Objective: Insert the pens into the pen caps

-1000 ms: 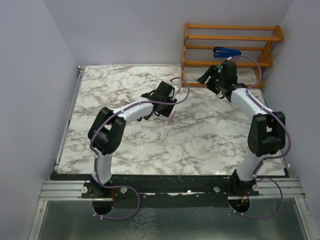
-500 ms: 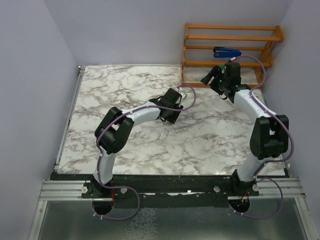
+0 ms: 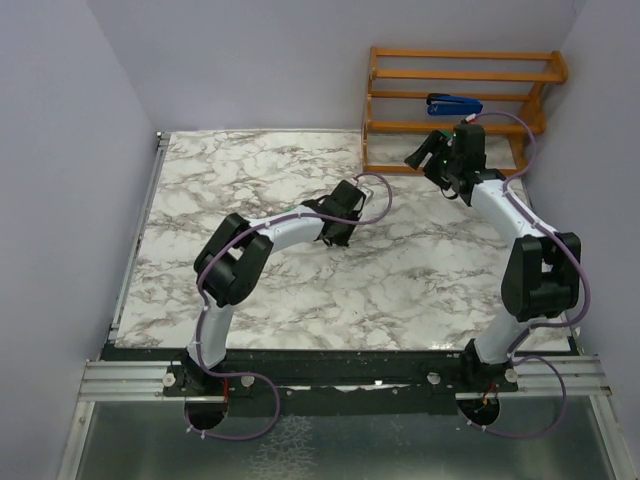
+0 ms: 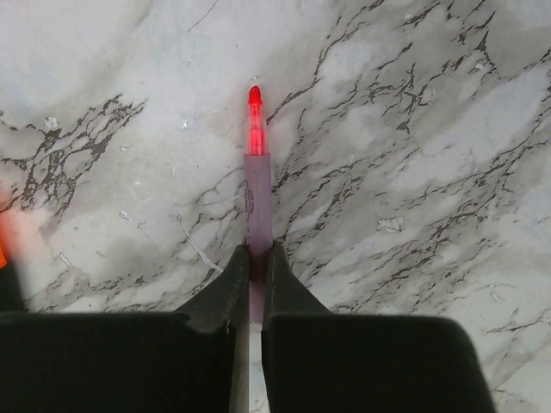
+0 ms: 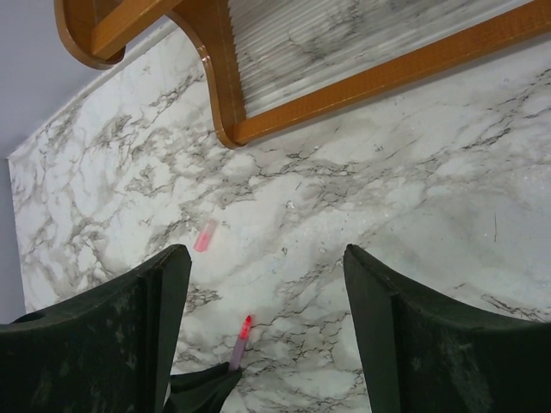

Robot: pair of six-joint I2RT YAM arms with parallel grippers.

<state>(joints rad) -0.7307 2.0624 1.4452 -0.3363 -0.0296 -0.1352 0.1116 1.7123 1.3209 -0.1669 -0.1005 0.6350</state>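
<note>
A white, grey-veined marble tabletop (image 3: 250, 160) fills the scene. At centre frame in the left wrist view, a slim pale pink pen (image 4: 257, 194) with a red tip is pinched by the left gripper (image 4: 255, 258). Further off, a small pink plastic cap (image 5: 207, 234) lies apart. The right gripper (image 5: 265, 251) is spread wide and empty near an orange wooden rack (image 3: 455, 75).

The pink pen (image 4: 257, 202) has its rear end hidden between the fingers of the left hand (image 4: 256, 254). An unidentifiable orange blur (image 4: 6, 237) is cut by the left edge. Overhead, the pen is hidden.
</note>
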